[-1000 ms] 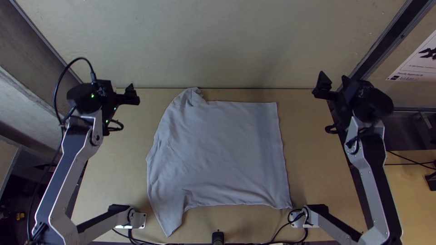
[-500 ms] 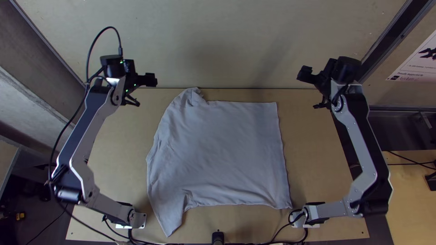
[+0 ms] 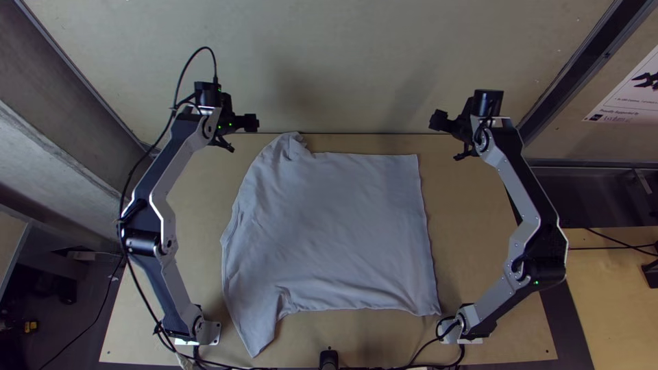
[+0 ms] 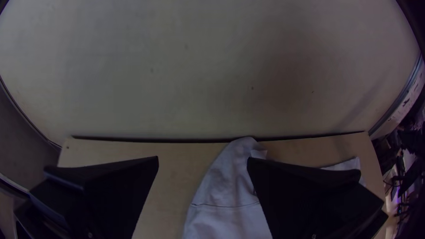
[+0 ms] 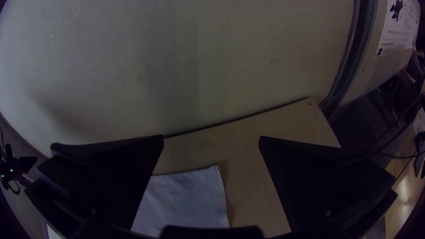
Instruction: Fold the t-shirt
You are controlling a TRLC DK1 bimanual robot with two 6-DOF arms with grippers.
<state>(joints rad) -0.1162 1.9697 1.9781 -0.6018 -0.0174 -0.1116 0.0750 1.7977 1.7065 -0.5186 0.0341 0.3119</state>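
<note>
T-shirt [image 3: 329, 226], top view: spread on the worktop [image 3: 480, 226], presumably flattened for folding.
Left hand [image 4: 202, 158], left wrist view: spread, empty, probably to pinch the far sleeve [image 4: 226, 186].
Right hand [image 5: 211, 137], right wrist view: spread, empty, likely for the far hem corner [image 5: 212, 175].

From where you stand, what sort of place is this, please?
Probably a robot lab or test cell: two robot arms are fixed to a wooden table, a t-shirt lies spread on it, and a printed poster hangs beside.
</note>
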